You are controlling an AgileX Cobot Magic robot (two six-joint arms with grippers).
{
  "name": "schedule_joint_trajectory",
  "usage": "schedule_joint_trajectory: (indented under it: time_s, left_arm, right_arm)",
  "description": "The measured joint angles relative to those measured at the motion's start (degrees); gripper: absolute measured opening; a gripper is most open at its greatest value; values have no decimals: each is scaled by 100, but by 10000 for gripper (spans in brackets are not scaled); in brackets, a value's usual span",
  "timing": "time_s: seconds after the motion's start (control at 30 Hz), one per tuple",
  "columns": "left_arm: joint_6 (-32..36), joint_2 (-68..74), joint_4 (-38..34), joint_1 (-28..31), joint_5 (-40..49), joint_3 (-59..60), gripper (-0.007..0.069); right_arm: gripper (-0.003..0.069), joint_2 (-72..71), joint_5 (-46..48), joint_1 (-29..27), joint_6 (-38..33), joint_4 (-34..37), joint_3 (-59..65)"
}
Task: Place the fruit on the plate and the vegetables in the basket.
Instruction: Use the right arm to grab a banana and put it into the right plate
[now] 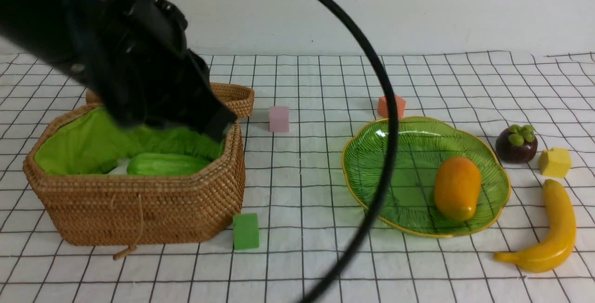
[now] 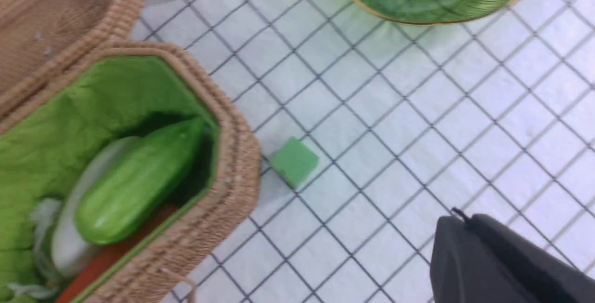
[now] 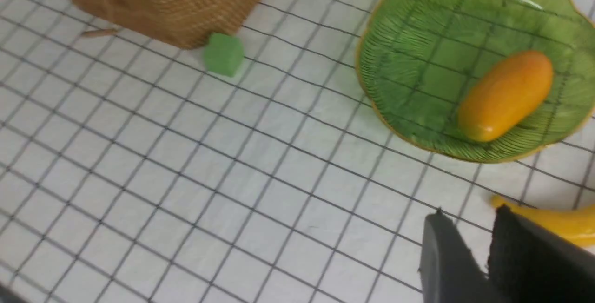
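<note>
Your tan woven rattan basket (image 1: 139, 210) holds the bumpy light-green gourd (image 1: 165, 164), white vegetable (image 2: 65, 245) and orange carrot (image 2: 109, 256). The glossy orange-yellow mango (image 1: 457, 187) lies on the ribbed green glass plate (image 1: 418, 145). You have yet to move the curved yellow banana (image 1: 553, 228) and dark-purple mangosteen (image 1: 516, 144), both on the checked cloth (image 1: 302, 177) beside the plate. Your left gripper (image 2: 465, 238) is closed and empty above the basket. Your right gripper (image 3: 465, 221) is slightly parted and empty near the banana.

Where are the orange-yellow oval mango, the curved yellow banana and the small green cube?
orange-yellow oval mango (image 1: 457, 187), front view, its middle.
curved yellow banana (image 1: 560, 221), front view, mid-curve.
small green cube (image 1: 245, 231), front view, front face.
</note>
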Motion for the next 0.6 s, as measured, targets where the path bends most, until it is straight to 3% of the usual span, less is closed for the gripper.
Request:
schedule_joint_trajectory:
  time_s: [0.17, 0.3, 0.4, 0.43, 0.5, 0.6]
  left_arm:
    - [-320, -969, 0, -607, -688, 1236, -13]
    - [-581, -1991, 0, -977, -1480, 2531, -13]
    - [-750, -2979, 5, -1066, -2303, 3434, -13]
    - [-762, -3086, 12, -1066, -2397, 3476, -13]
    - [-869, -3718, 17, -1066, -2906, 3992, -13]
    - [-891, -4190, 17, -1066, -3178, 4338, -13]
  right_arm:
    - [179, 773, 75, -124, 796, -1083, 11]
    - [183, 1473, 169, -733, 1303, -1579, 30]
    - [183, 2053, 48, -1778, 1404, -1365, 30]
    - [183, 2118, 19, -1838, 1404, -1337, 30]
    - [188, 2577, -237, -2643, 1404, -773, 30]
    - [226, 3095, -466, -3228, 1348, -159, 30]
